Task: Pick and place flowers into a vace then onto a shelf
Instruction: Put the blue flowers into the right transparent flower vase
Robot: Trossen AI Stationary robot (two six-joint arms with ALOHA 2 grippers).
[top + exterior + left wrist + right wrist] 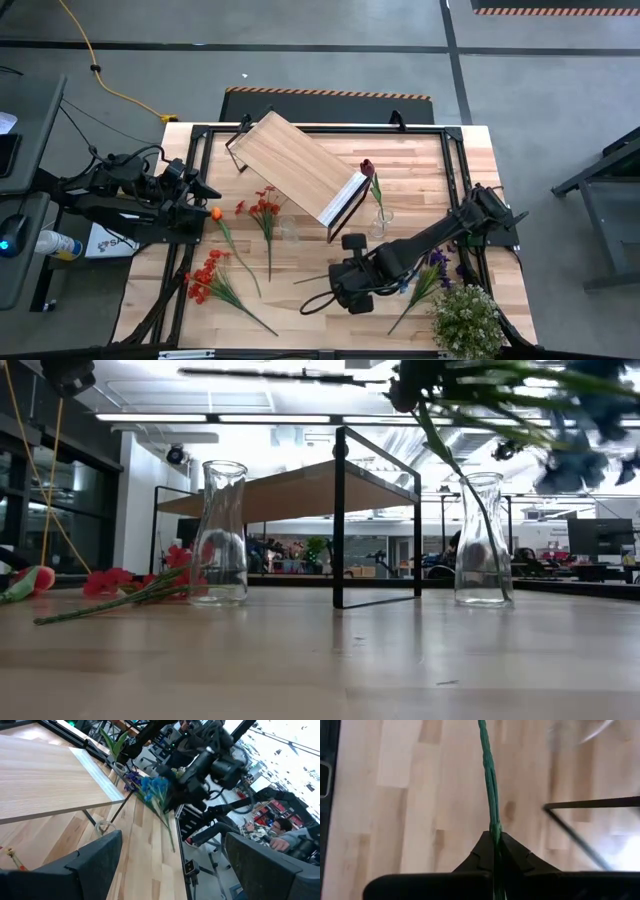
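Pinching a green stem (pixel 491 785), right hand (pixel 495 839); no legible writing.

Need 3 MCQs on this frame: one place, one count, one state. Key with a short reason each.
1. Where is the dark red rose?
A. In a glass vase by the shelf
B. Flat on the table's left side
C. In the left pincer

2. How many glass vases stand on the table?
A. One
B. Two
C. Four

3. What is the right pincer doing?
A. Open and empty
B. Shut on a green stem
C. Shut on a vase

Key: 1 A, the high view shows its stem in the vase. 2 B, the low view shows two. 3 B, the right wrist view shows the stem pinched.
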